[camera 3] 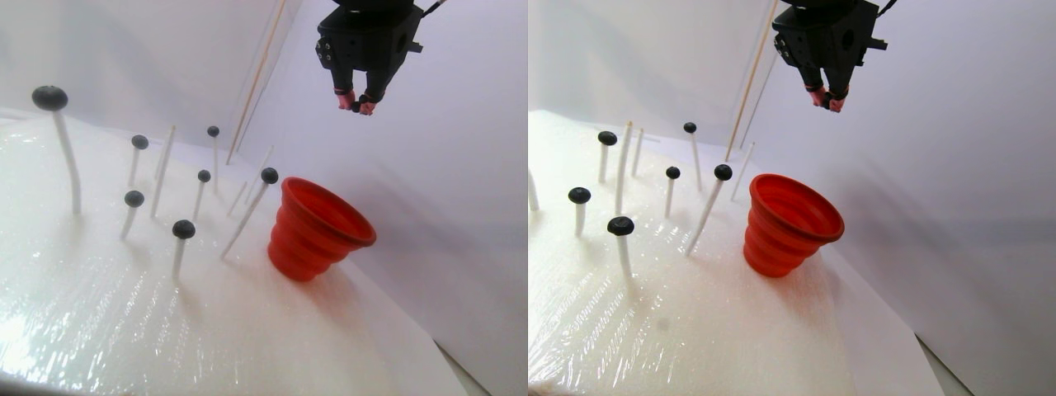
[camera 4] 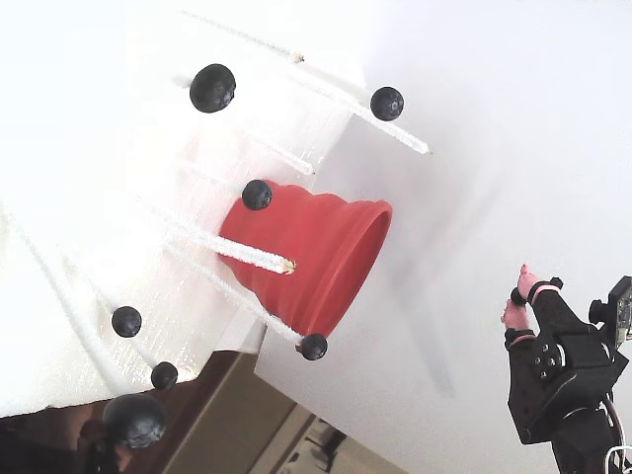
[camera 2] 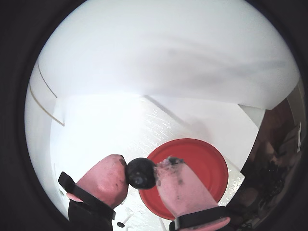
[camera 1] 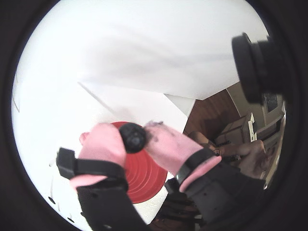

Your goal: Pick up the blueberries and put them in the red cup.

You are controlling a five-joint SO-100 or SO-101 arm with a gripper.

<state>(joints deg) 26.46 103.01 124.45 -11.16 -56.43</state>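
Observation:
My gripper [camera 1: 133,137] has pink-padded fingers and is shut on one blue-black blueberry [camera 2: 140,173], held high in the air. In both wrist views the red cup [camera 1: 147,175] lies below and just behind the held berry; its open mouth [camera 2: 204,163] faces up. In the stereo pair view the gripper [camera 3: 356,104] hangs well above the ribbed red cup [camera 3: 318,231], slightly to its right. Several other blueberries [camera 3: 183,228] sit on top of thin white sticks left of the cup. The fixed view shows the cup [camera 4: 306,252] and the gripper [camera 4: 520,294] far apart.
The sticks stand in a white, film-covered foam base [camera 3: 206,330]; a few sticks [camera 3: 165,169] are bare. A white backdrop [camera 3: 462,165] rises behind the cup. The base's right edge [camera 3: 437,351] drops off near the cup. A black lens [camera 1: 255,67] sits at the upper right.

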